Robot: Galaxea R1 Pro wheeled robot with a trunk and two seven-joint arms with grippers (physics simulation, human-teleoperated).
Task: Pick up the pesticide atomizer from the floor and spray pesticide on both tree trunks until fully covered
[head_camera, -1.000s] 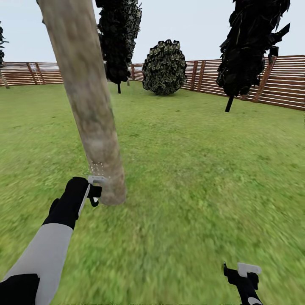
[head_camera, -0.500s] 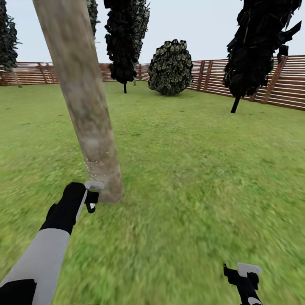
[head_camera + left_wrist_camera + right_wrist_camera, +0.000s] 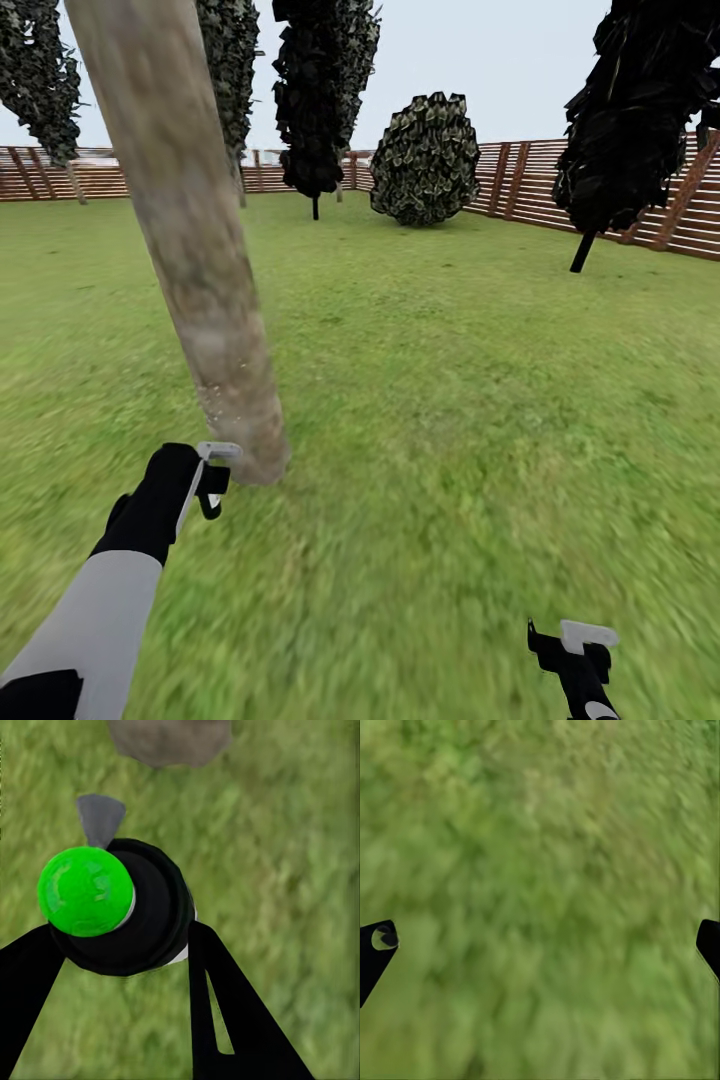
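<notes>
Atomizer (image 3: 120,907) clamped in left gripper (image 3: 212,478) just beside trunk (image 3: 200,290) base. Small, rigid, probably light and slick; fingers belong around its body. Right gripper (image 3: 572,645) spread wide, empty, well apart from trunk.

The left gripper (image 3: 212,478) with the pesticide atomizer (image 3: 120,907) sits lower against the tree trunk (image 3: 190,240); the head view pans left.

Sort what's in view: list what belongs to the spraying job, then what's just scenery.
Job:
- tree trunk, close in front of the left gripper
- pesticide atomizer, clamped in the left gripper

Scenery:
- round bush
- wooden fence
- lawn
- right gripper, open over the grass
</notes>
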